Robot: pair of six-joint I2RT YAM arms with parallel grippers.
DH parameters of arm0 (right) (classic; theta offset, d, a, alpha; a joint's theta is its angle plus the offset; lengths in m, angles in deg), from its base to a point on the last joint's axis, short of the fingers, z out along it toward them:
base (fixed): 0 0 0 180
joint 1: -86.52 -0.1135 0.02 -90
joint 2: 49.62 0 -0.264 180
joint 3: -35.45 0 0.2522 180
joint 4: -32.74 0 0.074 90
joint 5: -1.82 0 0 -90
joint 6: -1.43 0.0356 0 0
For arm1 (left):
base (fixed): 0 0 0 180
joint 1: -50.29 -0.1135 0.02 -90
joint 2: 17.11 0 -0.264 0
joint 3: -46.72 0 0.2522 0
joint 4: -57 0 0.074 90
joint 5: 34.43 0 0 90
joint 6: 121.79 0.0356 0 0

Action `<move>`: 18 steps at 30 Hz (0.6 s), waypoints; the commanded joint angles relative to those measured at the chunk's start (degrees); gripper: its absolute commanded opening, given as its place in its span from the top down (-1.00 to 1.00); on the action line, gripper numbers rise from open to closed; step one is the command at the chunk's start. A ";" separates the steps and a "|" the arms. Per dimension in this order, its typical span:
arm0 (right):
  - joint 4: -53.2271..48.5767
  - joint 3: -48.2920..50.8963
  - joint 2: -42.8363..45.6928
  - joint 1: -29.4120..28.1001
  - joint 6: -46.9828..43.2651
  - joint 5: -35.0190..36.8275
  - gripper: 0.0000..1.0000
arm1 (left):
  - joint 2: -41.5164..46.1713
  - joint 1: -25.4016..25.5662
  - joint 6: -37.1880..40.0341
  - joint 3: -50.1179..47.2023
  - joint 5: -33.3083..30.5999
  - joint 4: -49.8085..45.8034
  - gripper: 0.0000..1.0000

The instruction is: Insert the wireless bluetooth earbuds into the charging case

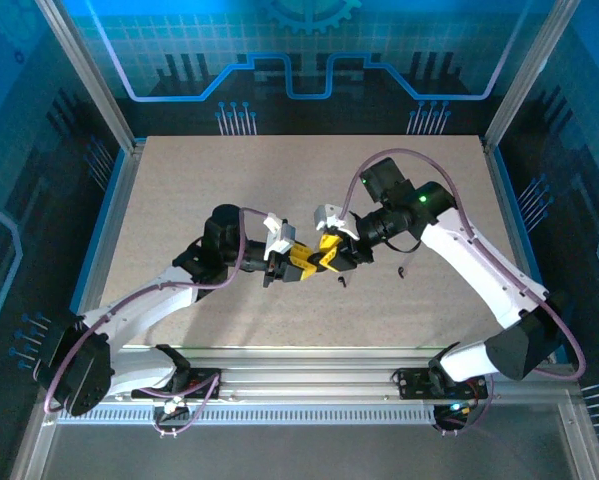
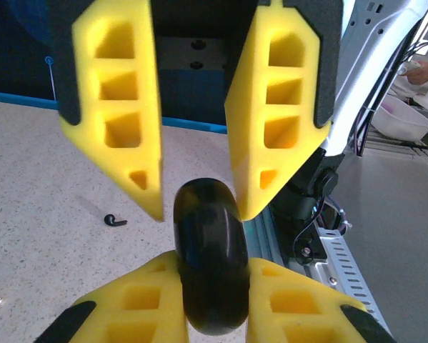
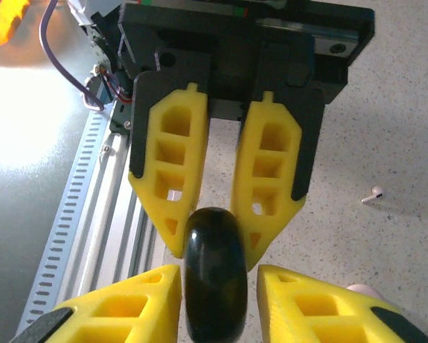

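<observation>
We log the left gripper [image 2: 214, 264] clenched on the black case [image 2: 206, 229]; the right gripper [image 3: 219, 273] straddles the same case with a sliver of gap showing, so we cannot tell if it bites. One pale earbud [image 3: 373, 194] lies loose on the table [image 3: 392, 100] off the right gripper's right-hand finger; a pink rim, likely the other earbud, peeks beside that finger. Insertion not begun, we judge; next: close the right gripper on the case, then open the left.

Glossy black case [image 2: 211, 264], speckled matt table [image 2: 49, 186]
</observation>
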 commanded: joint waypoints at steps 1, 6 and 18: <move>-1.81 -1.55 -0.62 0.63 0.71 0.17 0.25 | 2.05 0.49 3.10 2.10 -0.98 -2.02 0.65; -3.33 -1.57 -1.21 0.61 1.03 0.95 0.25 | 2.72 0.48 3.69 2.36 -1.66 -2.87 0.65; -2.61 0.06 1.01 0.85 0.80 0.19 0.58 | 2.57 0.43 3.96 1.64 -3.90 -1.95 0.56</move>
